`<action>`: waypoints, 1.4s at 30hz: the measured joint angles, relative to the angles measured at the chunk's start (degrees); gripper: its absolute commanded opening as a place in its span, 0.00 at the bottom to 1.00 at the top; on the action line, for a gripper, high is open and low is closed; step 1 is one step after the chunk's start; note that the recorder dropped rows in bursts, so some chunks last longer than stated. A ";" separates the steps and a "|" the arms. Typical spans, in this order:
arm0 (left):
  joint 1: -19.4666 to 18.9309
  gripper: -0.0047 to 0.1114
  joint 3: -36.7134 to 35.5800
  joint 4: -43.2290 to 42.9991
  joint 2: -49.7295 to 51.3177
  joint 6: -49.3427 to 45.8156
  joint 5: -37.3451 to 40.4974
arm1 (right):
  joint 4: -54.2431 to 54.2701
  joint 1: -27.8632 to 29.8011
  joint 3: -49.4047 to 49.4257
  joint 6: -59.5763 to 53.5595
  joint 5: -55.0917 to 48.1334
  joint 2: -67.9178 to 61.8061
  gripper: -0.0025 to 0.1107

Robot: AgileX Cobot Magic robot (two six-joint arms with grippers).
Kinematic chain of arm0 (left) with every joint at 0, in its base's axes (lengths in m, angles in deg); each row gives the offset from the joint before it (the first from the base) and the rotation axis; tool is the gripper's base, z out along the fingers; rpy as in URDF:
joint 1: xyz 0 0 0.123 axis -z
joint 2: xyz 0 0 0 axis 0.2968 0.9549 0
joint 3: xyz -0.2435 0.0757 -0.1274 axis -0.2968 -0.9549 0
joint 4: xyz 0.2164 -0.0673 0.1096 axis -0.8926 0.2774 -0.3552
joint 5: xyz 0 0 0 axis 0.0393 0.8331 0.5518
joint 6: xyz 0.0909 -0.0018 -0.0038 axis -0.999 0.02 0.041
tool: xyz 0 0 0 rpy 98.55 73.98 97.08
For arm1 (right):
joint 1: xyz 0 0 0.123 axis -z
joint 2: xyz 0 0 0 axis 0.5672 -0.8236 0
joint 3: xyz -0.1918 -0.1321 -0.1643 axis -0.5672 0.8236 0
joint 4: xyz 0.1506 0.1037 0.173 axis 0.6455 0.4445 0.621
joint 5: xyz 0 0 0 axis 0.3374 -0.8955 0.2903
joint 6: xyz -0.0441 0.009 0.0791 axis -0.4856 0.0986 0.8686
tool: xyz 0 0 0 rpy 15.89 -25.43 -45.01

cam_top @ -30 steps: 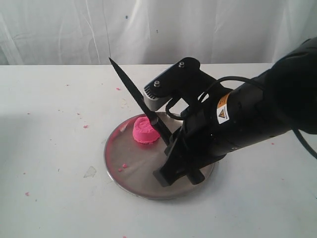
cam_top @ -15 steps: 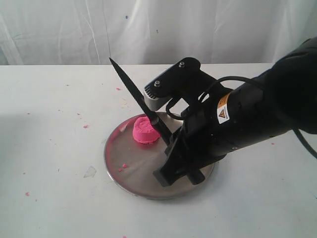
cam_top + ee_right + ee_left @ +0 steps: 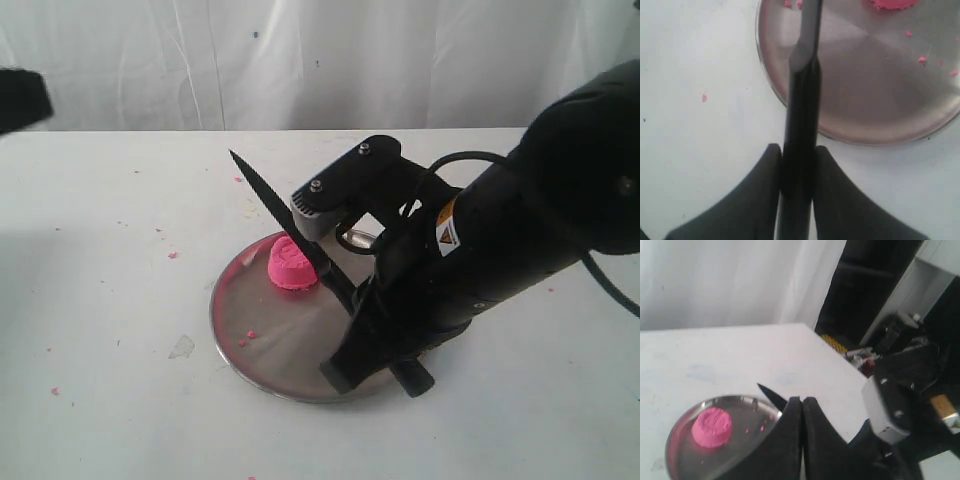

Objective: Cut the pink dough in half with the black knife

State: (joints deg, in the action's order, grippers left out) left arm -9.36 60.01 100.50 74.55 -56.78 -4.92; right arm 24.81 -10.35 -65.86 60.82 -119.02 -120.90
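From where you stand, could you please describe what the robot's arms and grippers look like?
The right arm is bulky and matte black, with a small yellow-and-white warning label and a black cable looping beside it. A grey camera block sits on a black bracket with two screws. The right gripper and the left gripper each have two smooth black tapered fingers.

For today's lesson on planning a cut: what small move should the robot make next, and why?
Probably bring the left gripper in and close it on the knife's raised end, so both grippers hold the knife before the cut. The blade slants upward, not yet in the dough, which sits whole on the plate.
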 measured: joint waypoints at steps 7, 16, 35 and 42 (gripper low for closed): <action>0.00 0.24 -0.13 6.38 16.95 -14.17 0.27 | -3.07 0.00 -5.43 0.00 -5.86 -3.75 0.02; 0.00 0.29 -0.13 31.53 25.94 -43.22 5.32 | -4.21 0.00 -7.23 0.00 -6.88 -6.33 0.02; 0.62 0.04 6.96 34.24 45.11 -47.99 18.08 | -4.09 0.00 -7.23 0.00 -3.82 -6.33 0.02; 0.62 0.04 6.96 34.24 49.41 -50.02 17.59 | -4.09 0.00 -7.23 0.00 -3.82 -6.33 0.02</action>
State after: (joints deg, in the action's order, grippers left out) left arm -8.74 66.97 134.74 123.96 -106.80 12.66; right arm 20.72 -10.35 -73.09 60.82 -122.84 -127.23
